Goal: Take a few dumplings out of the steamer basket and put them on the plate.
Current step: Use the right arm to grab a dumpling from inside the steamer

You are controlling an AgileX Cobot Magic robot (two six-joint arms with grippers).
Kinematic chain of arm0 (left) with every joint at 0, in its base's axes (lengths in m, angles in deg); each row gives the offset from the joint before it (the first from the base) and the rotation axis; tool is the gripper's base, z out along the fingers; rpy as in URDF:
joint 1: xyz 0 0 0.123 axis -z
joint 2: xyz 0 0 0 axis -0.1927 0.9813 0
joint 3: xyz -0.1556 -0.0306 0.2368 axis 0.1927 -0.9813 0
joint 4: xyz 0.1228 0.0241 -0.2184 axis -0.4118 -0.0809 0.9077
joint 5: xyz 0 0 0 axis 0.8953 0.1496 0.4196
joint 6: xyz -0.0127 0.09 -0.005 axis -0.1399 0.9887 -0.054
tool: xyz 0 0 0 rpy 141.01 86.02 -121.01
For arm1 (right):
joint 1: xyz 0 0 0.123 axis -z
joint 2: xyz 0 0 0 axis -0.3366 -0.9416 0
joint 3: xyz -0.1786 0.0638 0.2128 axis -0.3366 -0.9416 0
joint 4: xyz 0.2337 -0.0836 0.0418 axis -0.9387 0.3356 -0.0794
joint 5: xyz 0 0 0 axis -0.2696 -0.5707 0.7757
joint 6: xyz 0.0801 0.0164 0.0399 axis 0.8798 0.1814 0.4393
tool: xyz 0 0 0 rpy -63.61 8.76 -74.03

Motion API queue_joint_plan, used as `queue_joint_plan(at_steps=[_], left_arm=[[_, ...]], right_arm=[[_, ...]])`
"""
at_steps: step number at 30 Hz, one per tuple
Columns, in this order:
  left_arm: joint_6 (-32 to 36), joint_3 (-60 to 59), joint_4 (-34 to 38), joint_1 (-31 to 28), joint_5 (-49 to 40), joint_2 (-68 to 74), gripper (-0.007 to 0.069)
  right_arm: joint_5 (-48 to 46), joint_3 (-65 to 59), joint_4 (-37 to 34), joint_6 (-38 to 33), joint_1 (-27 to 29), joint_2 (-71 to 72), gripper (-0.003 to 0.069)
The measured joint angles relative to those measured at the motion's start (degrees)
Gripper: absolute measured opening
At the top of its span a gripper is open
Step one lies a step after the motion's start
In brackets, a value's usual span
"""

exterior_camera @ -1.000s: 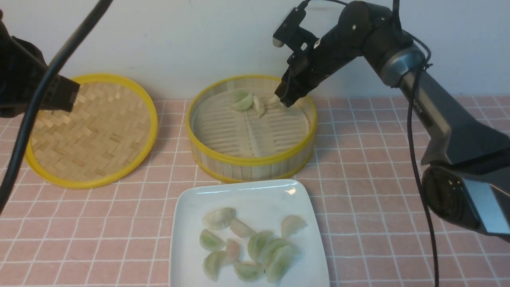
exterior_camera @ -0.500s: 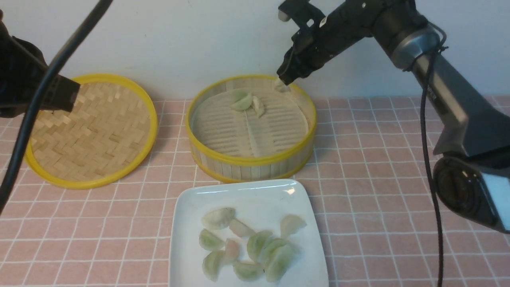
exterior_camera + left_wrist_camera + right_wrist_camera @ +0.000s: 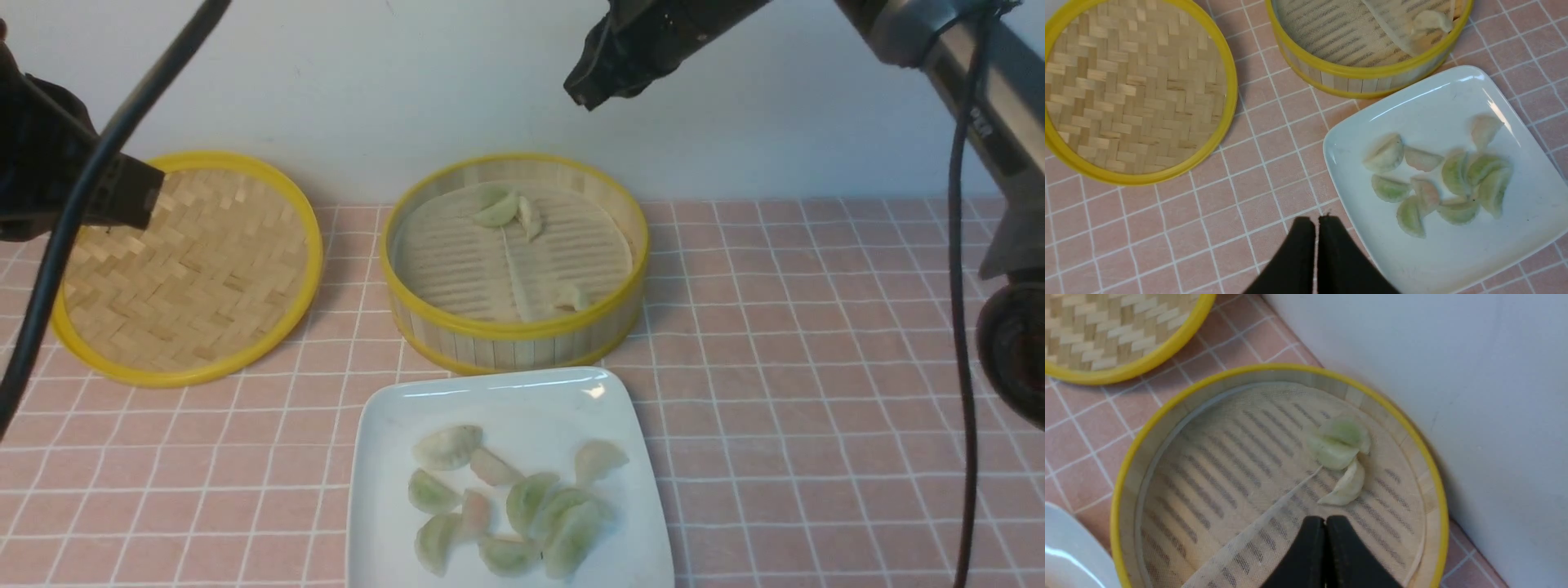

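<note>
The steamer basket [image 3: 514,331] stands at the back middle with two dumplings [image 3: 500,209] at its far side and one whitish dumpling [image 3: 571,296] near its front wall. The white plate [image 3: 392,408] in front of it holds several dumplings [image 3: 522,498]. My right gripper [image 3: 584,91] hangs high above the basket's far right side, shut and empty; in the right wrist view its tips [image 3: 1325,520] are above the liner near the two dumplings [image 3: 1339,445]. My left gripper [image 3: 1316,220] is shut and empty above the tiles, beside the plate's edge [image 3: 1453,261].
The flat woven lid [image 3: 188,261] lies left of the basket on the pink tiled tabletop. A pale wall stands close behind the basket. My left arm [image 3: 49,163] and its cable fill the front view's left edge.
My right gripper rose from the basket's far right with a dumpling. That dumpling left the jaws and now lies near the basket's front wall. The left arm has not moved.
</note>
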State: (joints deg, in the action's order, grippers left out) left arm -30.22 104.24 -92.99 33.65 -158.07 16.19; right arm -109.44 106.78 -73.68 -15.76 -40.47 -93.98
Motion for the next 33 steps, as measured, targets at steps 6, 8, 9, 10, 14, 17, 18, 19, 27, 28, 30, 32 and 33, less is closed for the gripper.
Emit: queue_joint_plan(at_steps=[6, 8, 9, 10, 14, 17, 18, 19, 27, 28, 30, 32, 33], left_arm=[[0.0, 0.0, 0.1, 0.0, 0.0, 0.0, -0.0006], [0.0, 0.0, 0.5, 0.0, 0.0, 0.0, -0.0006], [0.0, 0.0, 0.6, 0.0, 0.0, 0.0, -0.0006], [0.0, 0.0, 0.8, 0.0, 0.0, 0.0, -0.0006], [0.0, 0.0, 1.2, 0.0, 0.0, 0.0, -0.0006], [0.0, 0.0, 1.2, 0.0, 0.0, 0.0, -0.0006], [0.0, 0.0, 1.2, 0.0, 0.0, 0.0, -0.0006], [0.0, 0.0, 1.2, 0.0, 0.0, 0.0, -0.0006], [0.0, 0.0, 1.3, 0.0, 0.0, 0.0, -0.0006], [0.0, 0.0, 1.3, 0.0, 0.0, 0.0, -0.0006], [0.0, 0.0, 1.3, 0.0, 0.0, 0.0, -0.0006], [0.0, 0.0, 1.3, 0.0, 0.0, 0.0, -0.0006], [0.0, 0.0, 1.3, 0.0, -0.1, 0.0, -0.0006]], right_arm=[[0.0, -5.9, 0.4, 4.2, -0.2, -0.2, -0.0003], [0.2, -8.0, 0.4, 4.9, -0.5, -0.2, 0.0014], [0.2, -8.0, 0.4, 4.9, -0.5, -0.2, 0.0014], [0.3, -9.7, 0.4, 5.5, -0.8, -0.2, 0.0039], [0.5, -15.1, 2.3, 10.3, -1.5, -0.2, 0.0183], [0.5, -16.9, 4.7, 11.6, -2.1, -0.4, 0.0291], [0.5, -17.2, 5.4, 11.9, -2.4, -0.6, 0.0337], [0.5, -17.2, 5.8, 12.0, -2.6, -0.8, 0.0372], [0.9, -17.3, 6.0, 12.0, -4.5, -4.1, 0.0566], [0.9, -17.3, 6.0, 12.0, -4.5, -4.1, 0.0566], [1.4, -17.4, 6.7, 12.1, -5.2, -5.0, 0.0571], [2.1, -17.4, 8.5, 12.2, -5.8, -5.3, 0.0572], [2.3, -17.4, 9.5, 12.2, -6.1, -5.4, 0.0572]])
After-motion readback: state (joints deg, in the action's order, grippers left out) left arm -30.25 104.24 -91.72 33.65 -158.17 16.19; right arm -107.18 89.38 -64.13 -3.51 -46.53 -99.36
